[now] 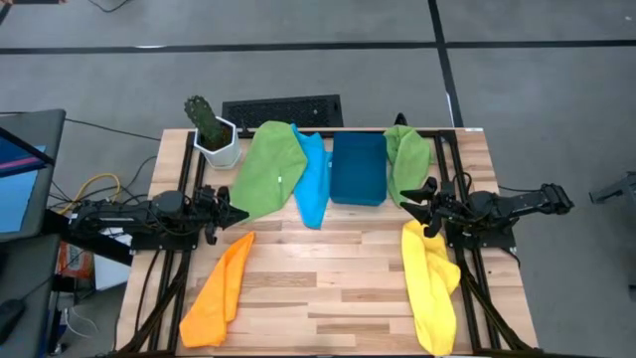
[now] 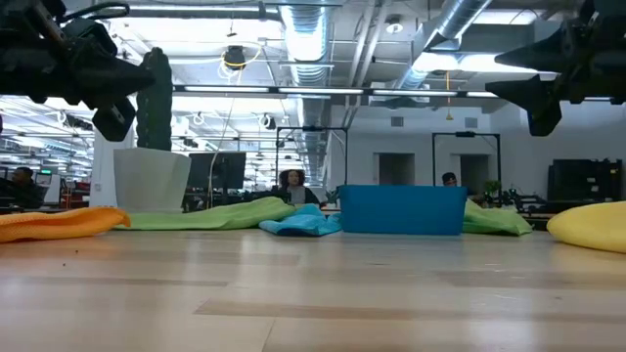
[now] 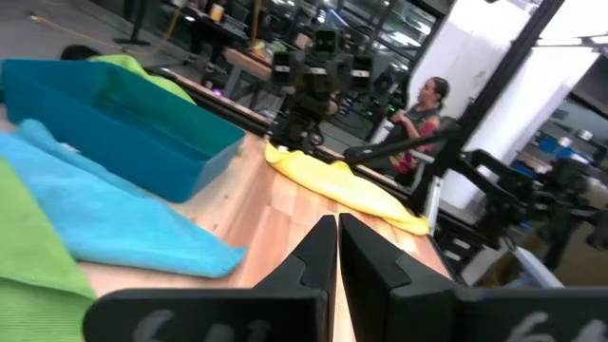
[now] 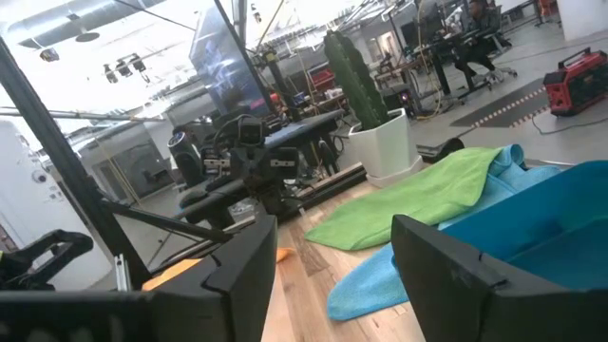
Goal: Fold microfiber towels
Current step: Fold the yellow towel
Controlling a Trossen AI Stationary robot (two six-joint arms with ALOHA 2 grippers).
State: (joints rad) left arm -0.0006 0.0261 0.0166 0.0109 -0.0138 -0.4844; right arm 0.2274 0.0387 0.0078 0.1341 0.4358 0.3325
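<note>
Several microfiber towels lie on the wooden table: a large green one (image 1: pixel 268 169) at the far middle, a light blue one (image 1: pixel 314 179) beside it, a second green one (image 1: pixel 405 159) right of the dark blue bin, an orange one (image 1: pixel 221 290) near left, a yellow one (image 1: pixel 431 283) near right. My left gripper (image 1: pixel 241 212) is shut and hangs level above the table's left side, touching nothing. My right gripper (image 1: pixel 409 197) is open and hangs level above the right side, with nothing between its fingers (image 4: pixel 237 275).
A rigid dark blue bin (image 1: pixel 358 169) stands at the far middle between the blue and green towels. A potted cactus (image 1: pixel 212 131) stands at the far left corner, a black floor mat beyond the far edge. Bare wood (image 1: pixel 328 268) lies between the orange and yellow towels. People sit in the room behind.
</note>
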